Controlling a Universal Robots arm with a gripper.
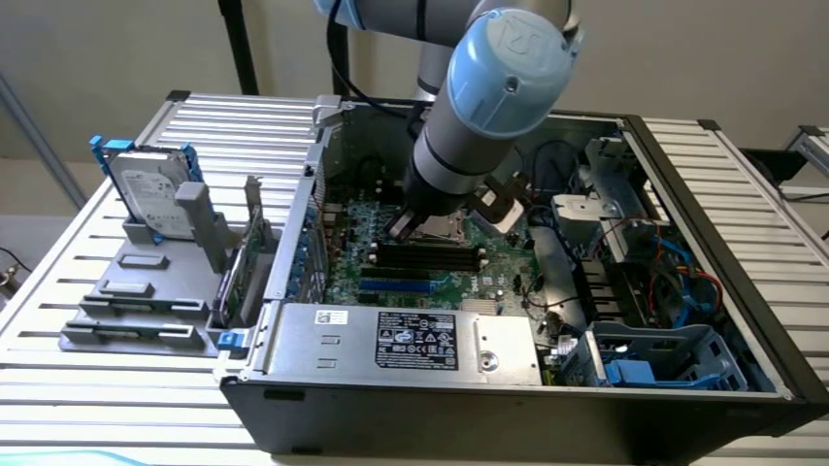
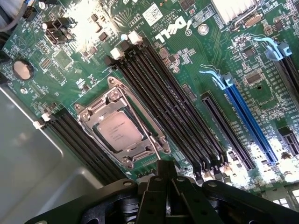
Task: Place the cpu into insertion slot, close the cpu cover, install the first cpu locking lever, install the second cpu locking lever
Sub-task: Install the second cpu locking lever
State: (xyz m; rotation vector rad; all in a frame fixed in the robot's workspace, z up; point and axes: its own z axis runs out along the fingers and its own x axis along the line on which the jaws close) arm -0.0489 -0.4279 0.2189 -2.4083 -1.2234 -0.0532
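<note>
The cpu point(image 2: 119, 131), a dull silver square, lies flat in the insertion slot point(image 2: 127, 162) on the green board point(image 2: 187, 60). The cpu cover point(image 2: 100, 110), a silver frame, is down around the chip, which shows through its window. A thin metal locking lever point(image 2: 148, 140) runs along one side of the socket toward my gripper point(image 2: 163, 167). The black fingers are shut together, with their tips right at the lever's end near the socket's corner. I cannot tell if they touch it. In the exterior view the arm hangs over the socket point(image 1: 438, 230) inside the open computer case point(image 1: 388, 427).
Long black memory slots point(image 2: 163, 93) flank the socket and a long blue slot point(image 2: 250, 121) lies beyond them. The silver power supply point(image 1: 402, 340) fills the case's front. Cables point(image 1: 674, 262) and a blue drive cage point(image 1: 661, 359) sit at the exterior view's right. A hard drive point(image 1: 149, 194) stands outside on the left.
</note>
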